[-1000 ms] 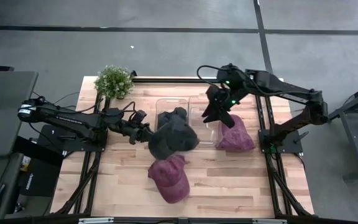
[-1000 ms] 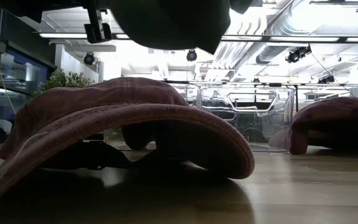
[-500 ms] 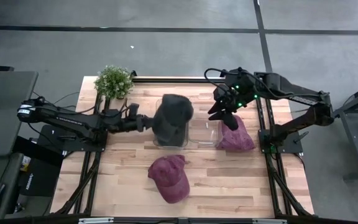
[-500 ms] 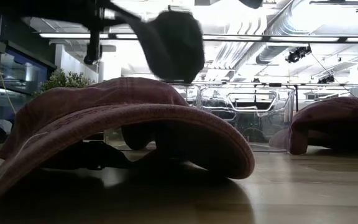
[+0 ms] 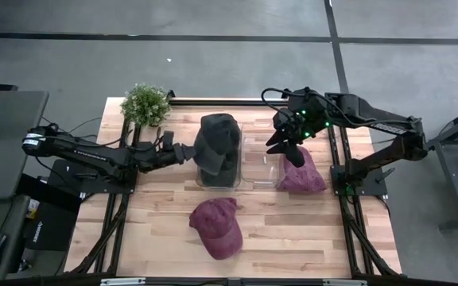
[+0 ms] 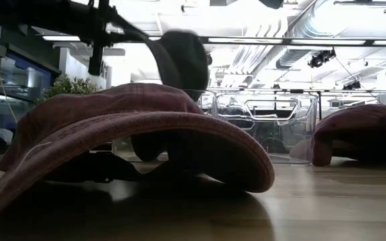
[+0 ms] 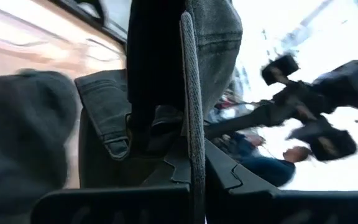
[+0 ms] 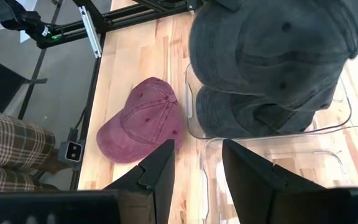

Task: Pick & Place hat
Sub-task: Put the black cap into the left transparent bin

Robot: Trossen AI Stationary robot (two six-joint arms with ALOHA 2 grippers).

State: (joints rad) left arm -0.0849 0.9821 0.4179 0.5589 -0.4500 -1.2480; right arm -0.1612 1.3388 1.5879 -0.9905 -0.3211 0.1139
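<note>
Left hand (image 5: 183,153), closed on the dark grey cap (image 5: 218,144), holds it over the clear bin (image 5: 254,167); right hand (image 5: 281,141) hovers open beside, above the bin's other side.

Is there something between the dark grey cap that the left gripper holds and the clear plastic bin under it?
Nothing visible: the left gripper holds the dark grey denim cap directly over the clear plastic bin, which already contains another dark cap.

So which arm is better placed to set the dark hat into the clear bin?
The left. Its claw is shut on the dark hat, holding it over the clear bin. The right claw is open and empty.
</note>
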